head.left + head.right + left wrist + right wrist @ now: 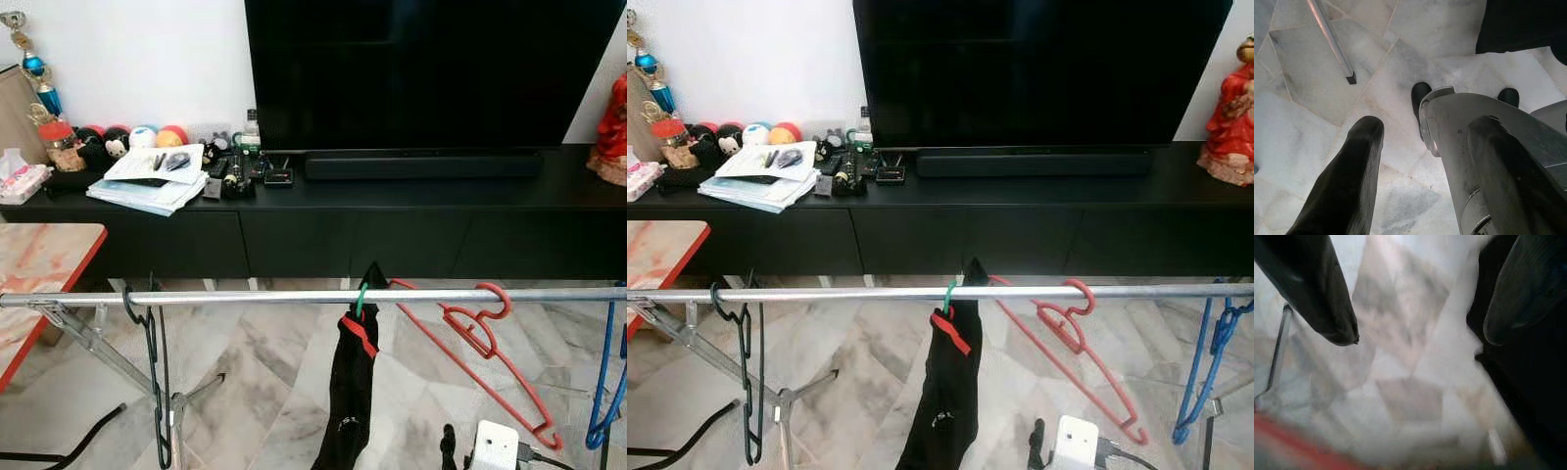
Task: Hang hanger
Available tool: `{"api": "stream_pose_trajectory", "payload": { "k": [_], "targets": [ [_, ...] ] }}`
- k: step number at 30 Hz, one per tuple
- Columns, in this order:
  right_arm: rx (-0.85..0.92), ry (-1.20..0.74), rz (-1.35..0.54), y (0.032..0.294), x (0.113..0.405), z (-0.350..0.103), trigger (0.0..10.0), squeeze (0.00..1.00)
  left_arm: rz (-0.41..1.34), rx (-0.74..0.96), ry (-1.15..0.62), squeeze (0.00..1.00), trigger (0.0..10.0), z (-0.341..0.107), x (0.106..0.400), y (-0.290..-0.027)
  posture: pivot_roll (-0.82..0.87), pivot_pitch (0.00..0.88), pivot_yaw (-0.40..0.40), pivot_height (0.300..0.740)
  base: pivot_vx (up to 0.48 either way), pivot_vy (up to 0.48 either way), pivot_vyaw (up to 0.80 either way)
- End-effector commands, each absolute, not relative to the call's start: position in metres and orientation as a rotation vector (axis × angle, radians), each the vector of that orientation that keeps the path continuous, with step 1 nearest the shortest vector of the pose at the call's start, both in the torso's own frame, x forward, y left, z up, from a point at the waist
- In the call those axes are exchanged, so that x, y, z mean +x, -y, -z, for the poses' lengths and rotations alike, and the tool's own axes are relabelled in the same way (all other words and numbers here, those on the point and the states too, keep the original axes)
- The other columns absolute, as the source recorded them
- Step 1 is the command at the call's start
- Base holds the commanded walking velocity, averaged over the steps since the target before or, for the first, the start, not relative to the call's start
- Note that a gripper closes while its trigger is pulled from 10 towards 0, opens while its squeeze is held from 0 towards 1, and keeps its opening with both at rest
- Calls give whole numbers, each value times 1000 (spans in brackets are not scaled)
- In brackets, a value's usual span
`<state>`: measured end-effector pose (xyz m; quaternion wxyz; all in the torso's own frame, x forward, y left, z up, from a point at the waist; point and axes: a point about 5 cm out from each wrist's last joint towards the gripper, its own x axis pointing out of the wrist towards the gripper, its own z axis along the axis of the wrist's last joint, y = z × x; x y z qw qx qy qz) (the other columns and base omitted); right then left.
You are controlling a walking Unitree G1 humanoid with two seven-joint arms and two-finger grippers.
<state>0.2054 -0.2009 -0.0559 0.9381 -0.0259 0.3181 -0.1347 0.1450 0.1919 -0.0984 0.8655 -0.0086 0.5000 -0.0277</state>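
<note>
Head views: a silver rail [294, 297] runs level across the scene from side to side, in front of a black TV cabinet [343, 230]. Four items hang from it. A black hanger [152, 372] hangs near the robot's left end, its long axis pointing down toward the marble floor [265, 392]. A green hook [361, 300] at mid-rail carries a black garment with red trim [351, 392], which hangs straight down. The red hanger [480, 338] sits just right of the garment, hook over the rail, body tilted so that its long arm slopes down toward the robot's right. A blue hanger [607, 382] hangs at the right edge. A white device [495, 446] with a cable sits on the robot's right gripper at the lower edge.

Left wrist view: the left gripper [1425, 161] points down at the floor. Its two black fingers [1352, 176] are spread apart and hold nothing; a silver part of the robot sits between them. A metal stand leg [1332, 41] ends on the tiles.

Right wrist view: the right gripper [1420, 328] is blurred. Its fingers [1317, 289] are spread wide with bare floor between them, gripping nothing. Dark fabric [1528, 396] lies beside one finger.
</note>
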Motion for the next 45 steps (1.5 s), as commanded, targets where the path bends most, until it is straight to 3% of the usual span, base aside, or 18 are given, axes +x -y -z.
{"api": "stream_pose_trajectory", "payload": {
  "k": [1, 13, 24, 25, 26, 28, 30, 31, 35, 36, 37, 44, 45],
  "targets": [
    [-69, -749, 216, 194, 194, 68, 10000, 0, 65, -10, -1083, 0, 10000, 102, 136, -192, 54, 0, 35, 740, 0, 0, 0],
    [-14, -901, 181, 191, 179, 84, 10000, 0, 66, 3, -1077, 0, 10000, 101, 139, -192, 58, 13, 50, 740, 0, 0, 0],
    [-10, -899, 127, 183, 177, 86, 10000, 8, 88, 30, -1086, 0, 10000, 101, 138, -192, 56, 28, 51, 740, 0, 0, 0],
    [-14, -905, 126, 183, 175, 87, 10000, 259, 89, 30, -1086, 0, 10000, 101, 138, -192, 56, 28, 51, 740, 0, 0, 0],
    [-16, -910, 126, 183, 173, 87, 10000, 306, 89, 29, -1086, 0, 10000, 101, 138, -192, 56, 28, 51, 740, 0, 0, 0],
    [-15, -927, 124, 183, 169, 90, 10000, 286, 89, 28, -1085, 0, 10000, 101, 138, -192, 59, 28, 48, 740, 0, 0, 0],
    [-19, -928, 112, 182, 166, 90, 5373, 239, 89, 27, -1085, 0, 10000, 101, 138, -192, 60, 28, 48, 740, 0, 0, 0],
    [-21, -927, 109, 182, 166, 91, 0, 0, 90, 28, -1085, 0, 10000, 101, 138, -192, 60, 28, 48, 740, 0, 0, 0],
    [-32, -940, 111, 183, 163, 92, 0, 0, 92, 29, -1086, 0, 10000, 101, 138, -192, 58, 29, 49, 740, 0, 0, 0],
    [-35, -946, 113, 183, 162, 92, 1686, 0, 92, 30, -1086, 0, 10000, 101, 138, -192, 58, 29, 49, 740, 0, 0, 0],
    [-40, -955, 115, 185, 161, 93, 10000, 0, 93, 31, -1086, 0, 10000, 101, 138, -192, 58, 29, 49, 740, 0, 0, 0],
    [-46, -962, 103, 186, 159, 94, 9804, 0, 92, 31, -1086, 0, 10000, 101, 138, -192, 61, 29, 48, 740, 0, 0, 0],
    [-47, -962, 100, 186, 159, 94, 2078, 0, 92, 31, -1086, 0, 10000, 101, 138, -192, 61, 29, 48, 740, 0, 0, 0]
  ]
}}
